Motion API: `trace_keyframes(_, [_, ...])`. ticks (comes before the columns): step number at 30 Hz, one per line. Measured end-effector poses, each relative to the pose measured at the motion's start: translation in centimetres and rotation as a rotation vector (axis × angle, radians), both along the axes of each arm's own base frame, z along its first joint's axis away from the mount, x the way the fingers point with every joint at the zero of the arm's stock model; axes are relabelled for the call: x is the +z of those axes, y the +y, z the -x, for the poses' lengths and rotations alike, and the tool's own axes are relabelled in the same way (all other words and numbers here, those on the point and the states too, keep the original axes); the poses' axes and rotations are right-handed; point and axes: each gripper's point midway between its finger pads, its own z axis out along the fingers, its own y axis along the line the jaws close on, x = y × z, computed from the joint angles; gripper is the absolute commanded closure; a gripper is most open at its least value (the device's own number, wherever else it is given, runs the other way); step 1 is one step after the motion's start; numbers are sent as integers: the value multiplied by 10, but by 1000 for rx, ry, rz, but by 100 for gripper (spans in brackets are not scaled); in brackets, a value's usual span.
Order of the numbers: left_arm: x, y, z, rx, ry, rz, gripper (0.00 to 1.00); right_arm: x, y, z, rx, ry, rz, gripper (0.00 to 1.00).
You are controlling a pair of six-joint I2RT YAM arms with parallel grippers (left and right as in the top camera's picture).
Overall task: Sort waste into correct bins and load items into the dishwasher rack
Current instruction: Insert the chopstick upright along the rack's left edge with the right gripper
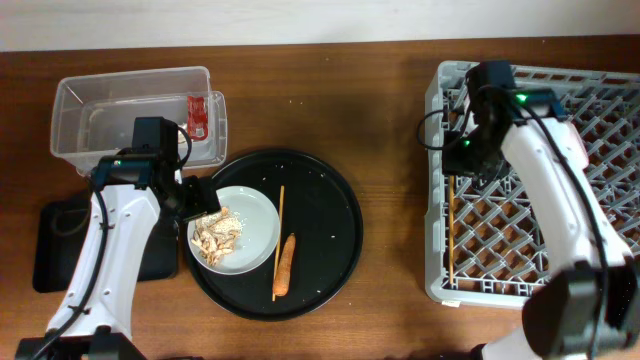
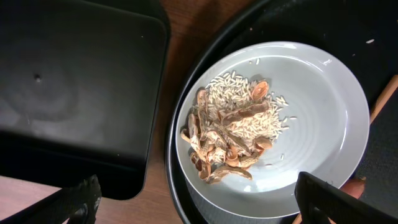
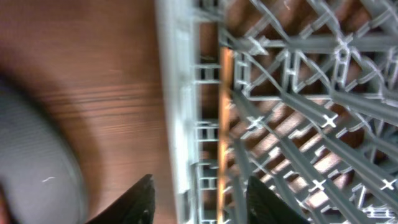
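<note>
A pale round plate [image 1: 250, 218] with beige food scraps [image 1: 216, 236] sits on the large round black tray [image 1: 325, 215]. A wooden chopstick [image 1: 279, 235] and an orange carrot [image 1: 285, 266] lie beside it. My left gripper [image 1: 200, 196] is open and empty at the plate's left rim. In the left wrist view [image 2: 205, 208] its fingers straddle the plate [image 2: 323, 112] and scraps [image 2: 227, 134]. The red wrapper [image 1: 197, 115] lies in the clear tub [image 1: 90, 95]. My right gripper [image 1: 466, 150] is open over the left edge of the grey rack [image 1: 560, 200], where a second chopstick [image 1: 451, 230] lies. The cup, bowl and white scrap are out of view.
The shallow black tray [image 1: 55, 250] lies left of the round tray, under my left arm; it fills the upper left of the left wrist view [image 2: 74, 74]. In the right wrist view the open fingers [image 3: 202, 208] straddle the rack wall [image 3: 180, 106], with the chopstick [image 3: 225, 112] just inside.
</note>
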Motion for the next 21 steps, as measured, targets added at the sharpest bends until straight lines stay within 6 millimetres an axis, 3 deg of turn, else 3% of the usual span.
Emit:
trace_keyframes(1, [0, -2, 0, -1, 0, 10, 1, 19, 11, 4, 23, -45, -31, 52])
trace_keyframes(4, [-1, -21, 0, -44, 0, 68, 1, 29, 19, 17, 27, -37, -62, 51])
trace_keyframes(7, [-1, -69, 4, -193, 8, 95, 1, 30, -1, 17, -34, -33, -68, 50])
trace_keyframes(8, [-2, -84, 8, -246, 14, 97, 1, 31, -18, 21, -84, -22, -67, 50])
trace_keyframes(11, [-18, -127, 36, -405, 81, 100, 1, 35, -48, 35, -137, 1, -58, 51])
trace_keyframes(16, [-49, -164, 63, -555, 168, 92, 1, 35, -51, 37, -109, 4, -51, 50])
trace_keyframes(21, [-66, -195, 82, -674, 216, 82, 1, 35, -51, 39, -104, 10, -50, 50])
